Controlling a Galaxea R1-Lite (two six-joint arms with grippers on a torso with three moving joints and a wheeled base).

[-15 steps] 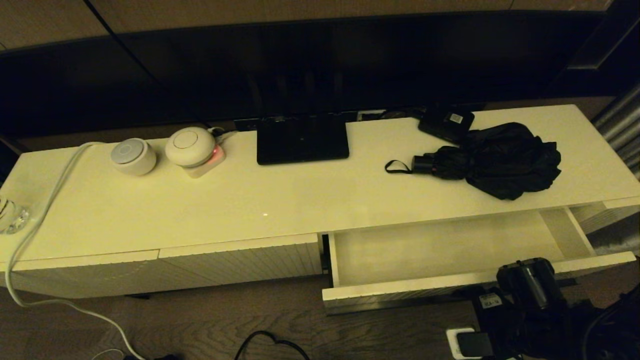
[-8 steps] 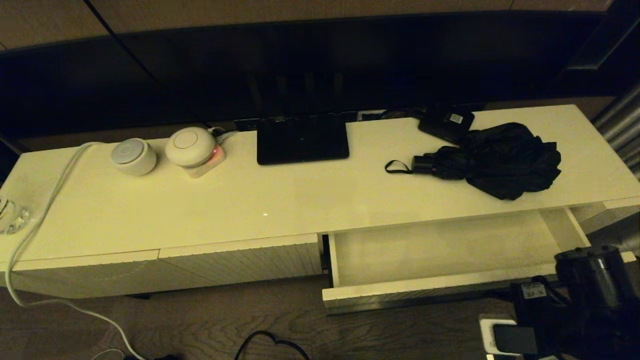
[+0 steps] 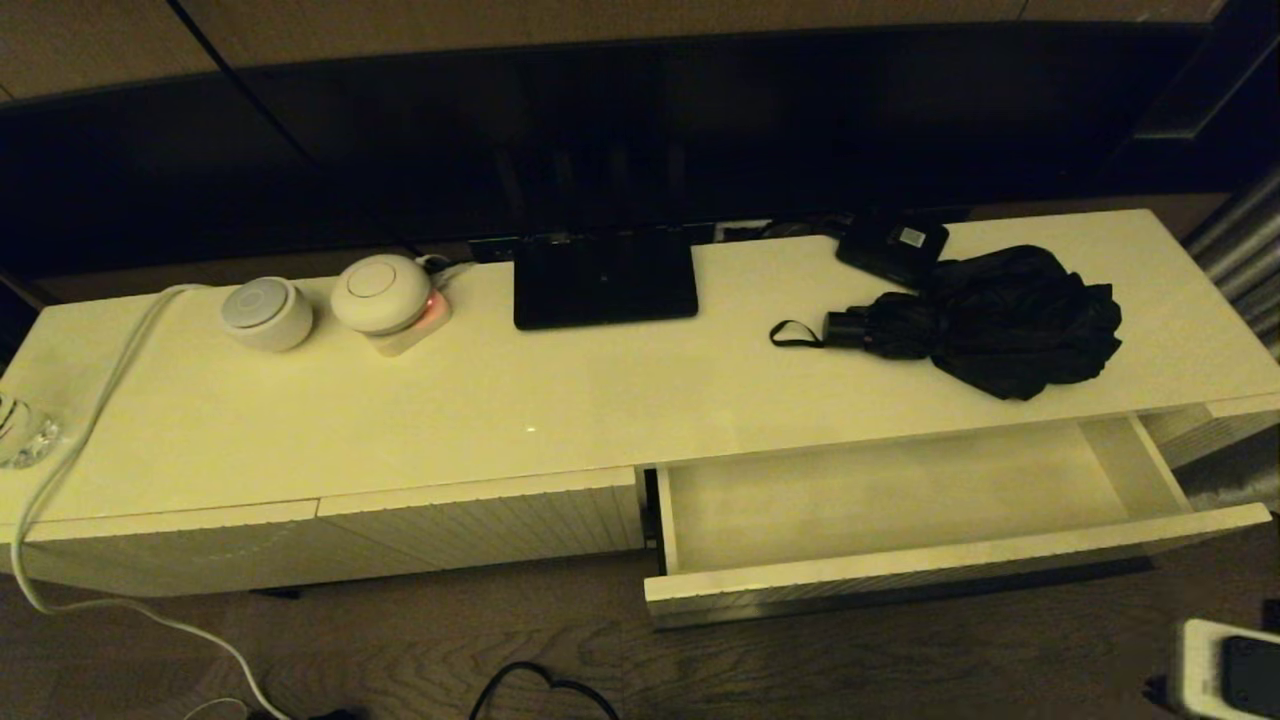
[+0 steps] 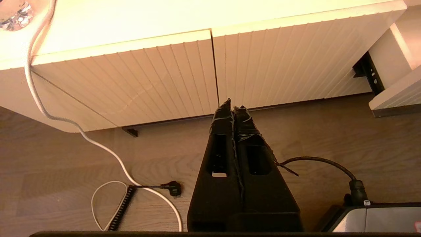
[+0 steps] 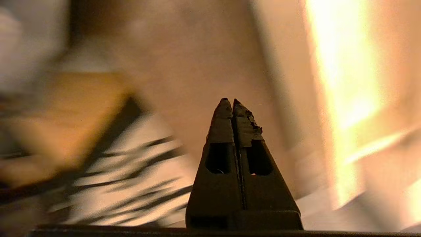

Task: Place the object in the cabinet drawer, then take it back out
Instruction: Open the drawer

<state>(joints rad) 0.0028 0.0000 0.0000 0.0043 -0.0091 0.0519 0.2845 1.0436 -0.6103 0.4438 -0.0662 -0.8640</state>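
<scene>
I see the folding umbrella lying on the worktop at its right end, handle and wrist loop pointing left, just beside a small black box behind it. Cabinet drawer below is pulled out, nothing in it. Left gripper is pressed together, holding nothing, low over the wood floor in front of the closed ribbed panels. Right gripper is also pressed together, holding nothing; its surroundings are blurred.

Left tool black, tapered, tape-wrapped tips, right tool alike, slotted fingers
</scene>
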